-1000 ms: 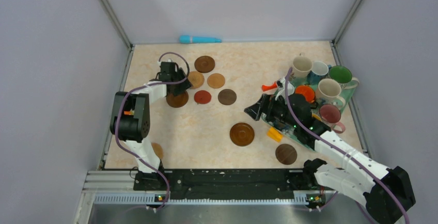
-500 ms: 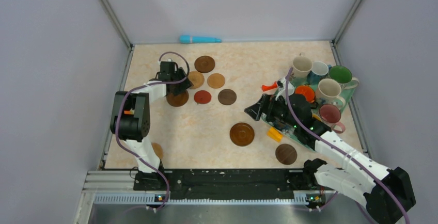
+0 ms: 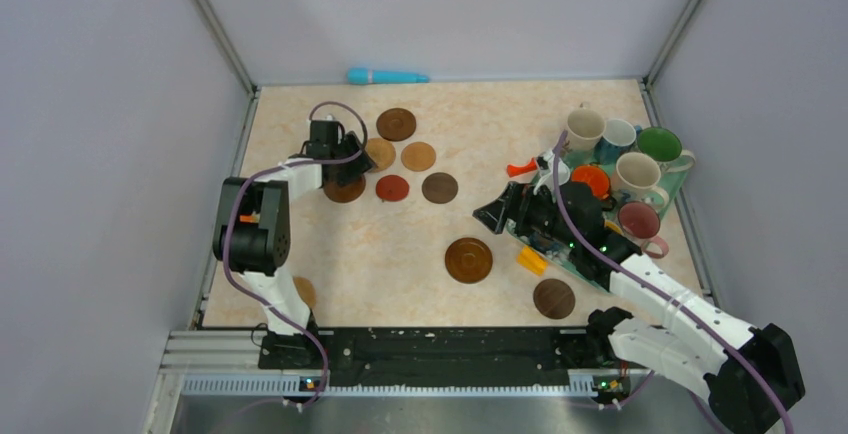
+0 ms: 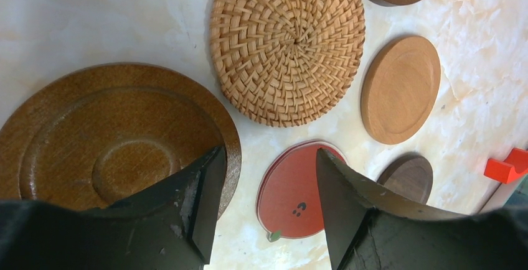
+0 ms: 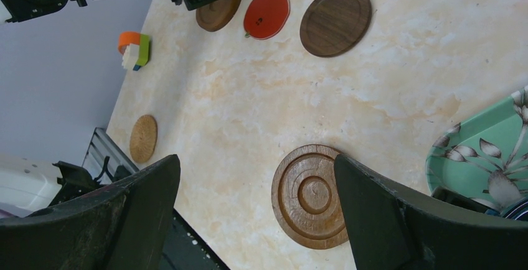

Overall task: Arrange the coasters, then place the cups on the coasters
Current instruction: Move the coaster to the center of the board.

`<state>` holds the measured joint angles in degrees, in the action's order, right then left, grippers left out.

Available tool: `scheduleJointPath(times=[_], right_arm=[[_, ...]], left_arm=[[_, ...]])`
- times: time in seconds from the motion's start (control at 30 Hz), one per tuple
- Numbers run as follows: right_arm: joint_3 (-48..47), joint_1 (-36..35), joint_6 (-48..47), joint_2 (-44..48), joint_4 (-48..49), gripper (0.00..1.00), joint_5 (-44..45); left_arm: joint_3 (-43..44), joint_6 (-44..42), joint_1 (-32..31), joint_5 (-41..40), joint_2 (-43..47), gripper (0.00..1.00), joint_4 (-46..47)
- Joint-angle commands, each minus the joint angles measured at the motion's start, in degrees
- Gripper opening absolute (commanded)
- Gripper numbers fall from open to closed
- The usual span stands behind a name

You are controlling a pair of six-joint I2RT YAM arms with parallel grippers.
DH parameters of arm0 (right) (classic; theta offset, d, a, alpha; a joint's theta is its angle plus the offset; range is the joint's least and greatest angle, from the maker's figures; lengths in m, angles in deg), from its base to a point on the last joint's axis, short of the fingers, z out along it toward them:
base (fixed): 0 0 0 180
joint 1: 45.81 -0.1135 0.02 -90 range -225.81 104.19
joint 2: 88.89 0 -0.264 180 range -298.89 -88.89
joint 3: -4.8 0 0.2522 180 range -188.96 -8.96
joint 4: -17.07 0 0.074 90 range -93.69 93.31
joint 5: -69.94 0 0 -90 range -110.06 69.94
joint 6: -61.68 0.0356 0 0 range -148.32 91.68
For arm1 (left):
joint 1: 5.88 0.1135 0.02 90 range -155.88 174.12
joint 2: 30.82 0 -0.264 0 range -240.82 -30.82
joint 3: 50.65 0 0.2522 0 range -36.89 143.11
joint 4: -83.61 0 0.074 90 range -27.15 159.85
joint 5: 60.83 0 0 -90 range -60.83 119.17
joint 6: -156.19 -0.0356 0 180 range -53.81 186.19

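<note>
Left jaws stand apart, empty, over the rim of a brown coaster (image 4: 112,152) beside the red coaster (image 4: 292,186), likely to tidy that far-left group; right jaws gape empty facing the ridged coaster (image 5: 311,195); cups (image 3: 637,169) sit on the right tray (image 5: 485,152)

My overhead view looks down from high behind the near edge, taking in the whole table (image 3: 400,244). The left wrist view sits very close over the red coaster (image 4: 289,186) — the right wrist view looks from farther off, across the ridged coaster (image 5: 311,196), and shares that red coaster.
</note>
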<state>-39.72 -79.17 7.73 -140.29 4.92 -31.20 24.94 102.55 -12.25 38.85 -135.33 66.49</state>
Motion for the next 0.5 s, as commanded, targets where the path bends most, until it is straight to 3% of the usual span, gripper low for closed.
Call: scheduleJointPath(times=[0.0, 0.27, 0.47], right_arm=[[-1.15, -0.65, 0.16, 1.45, 1.04, 0.92, 0.42], [-1.80, -0.65, 0.15, 2.94, -2.37, 0.94, 1.71], [-5.46, -0.72, -0.02, 2.02, -13.05, 0.99, 7.43]], left_arm=[[-1.88, 1.32, -0.23, 2.46, 3.22, 0.61, -1.68], [-3.19, 4.09, -0.64, 4.80, 14.06, 0.65, -5.45], [-1.70, 1.63, -0.92, 6.21, 23.91, 0.79, -10.80]])
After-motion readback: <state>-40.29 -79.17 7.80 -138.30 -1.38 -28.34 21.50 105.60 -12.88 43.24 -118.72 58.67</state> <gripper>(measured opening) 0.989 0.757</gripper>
